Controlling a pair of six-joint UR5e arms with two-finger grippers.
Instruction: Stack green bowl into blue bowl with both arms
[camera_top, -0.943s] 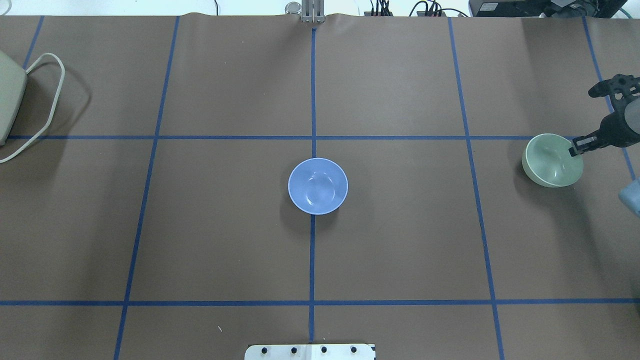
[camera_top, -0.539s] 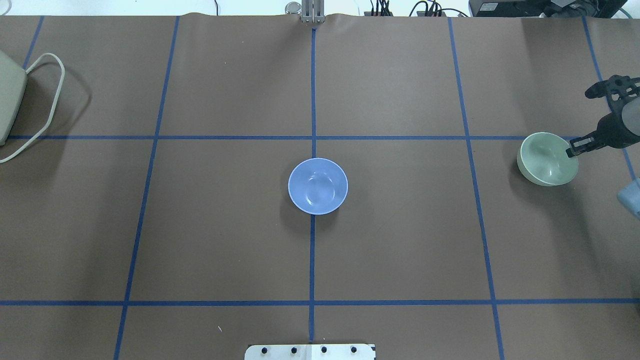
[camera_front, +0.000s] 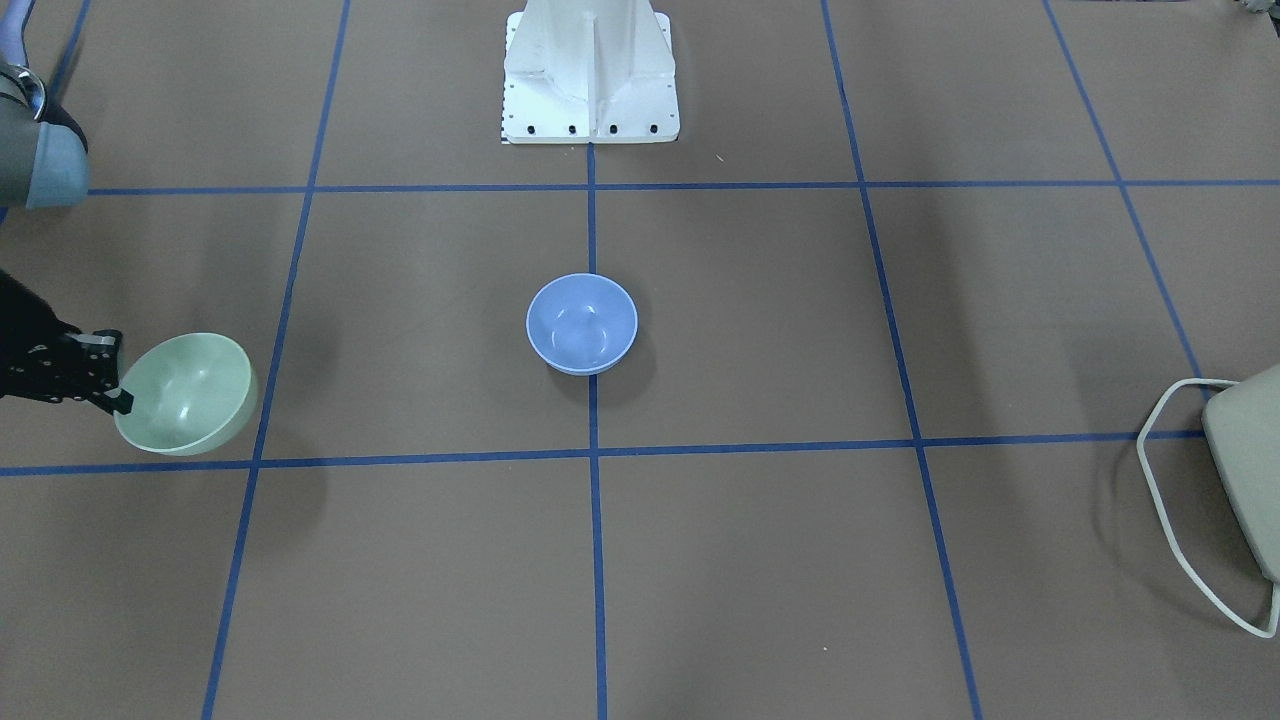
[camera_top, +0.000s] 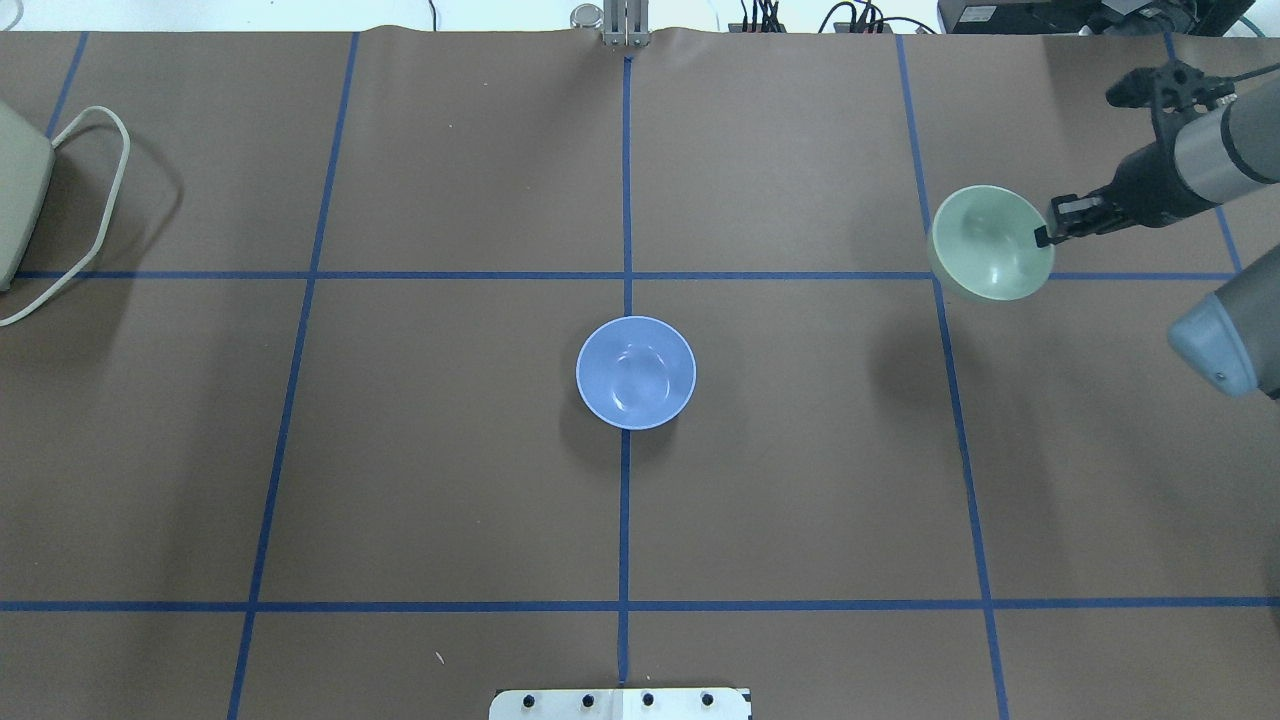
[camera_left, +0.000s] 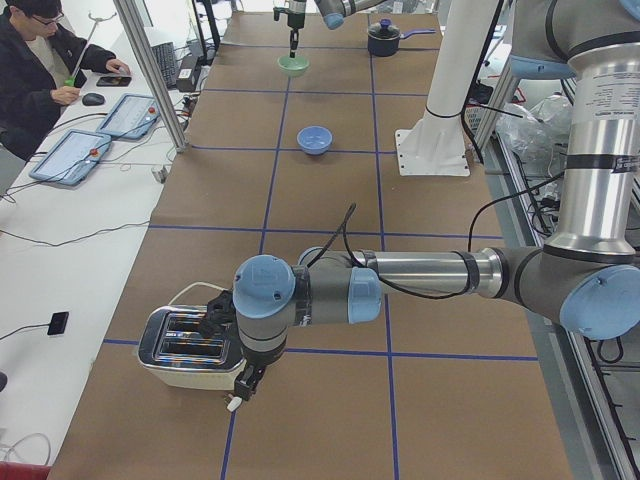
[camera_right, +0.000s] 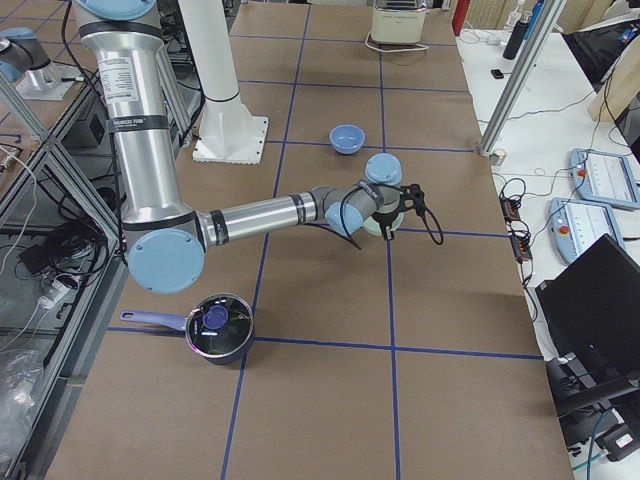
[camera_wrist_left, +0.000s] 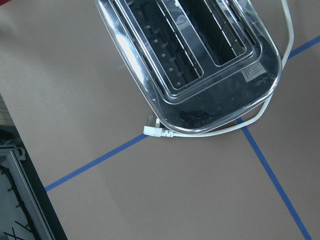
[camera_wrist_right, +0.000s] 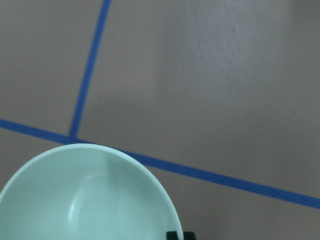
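The blue bowl stands upright on the brown table on the centre line, between two grid crossings; it also shows in the front-facing view. The green bowl hangs tilted above the table to the blue bowl's right, casting a shadow below. My right gripper is shut on its rim. In the front-facing view the green bowl and the right gripper are at the left. The right wrist view shows the green bowl close up. My left gripper hovers over a toaster; I cannot tell whether it is open or shut.
A chrome toaster with a white cord lies at the table's left end. A dark pot sits at the right end. The white pedestal base stands at the robot's side. Blue tape lines grid the table.
My right gripper has lifted the green bowl off the table and carried it left and away, closer to the centre. The blue bowl has not moved.
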